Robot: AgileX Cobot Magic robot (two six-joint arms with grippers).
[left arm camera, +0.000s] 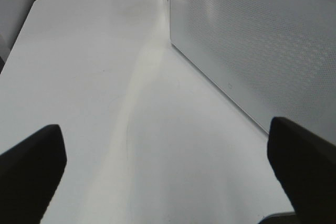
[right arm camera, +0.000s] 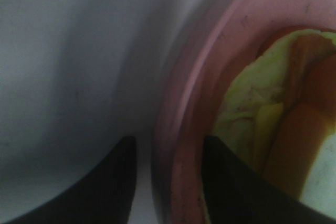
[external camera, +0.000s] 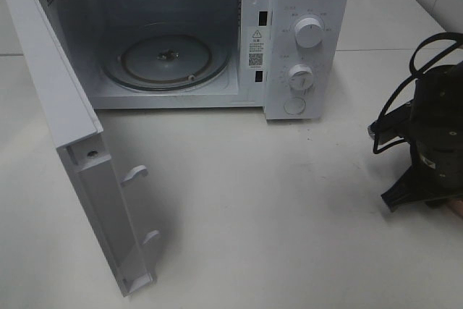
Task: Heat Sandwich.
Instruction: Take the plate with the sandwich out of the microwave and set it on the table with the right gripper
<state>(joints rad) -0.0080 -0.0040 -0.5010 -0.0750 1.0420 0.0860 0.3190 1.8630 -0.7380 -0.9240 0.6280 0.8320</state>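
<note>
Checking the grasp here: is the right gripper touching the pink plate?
Cannot tell. In the right wrist view the right gripper straddles the plate rim, one finger each side, but blur hides whether either presses it.

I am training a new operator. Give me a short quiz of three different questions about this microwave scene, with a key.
1. True or false: the microwave door stands closed.
2. Multiple choice: the right gripper has its fingers A) astride the rim of the pink plate, B) around a microwave knob, C) on the glass turntable.
3. Short answer: where does the sandwich lie?

Key: 1 false, the door is swung open. 2 A, one finger outside the rim, one inside. 3 On the pink plate, not yet inside the microwave.
</note>
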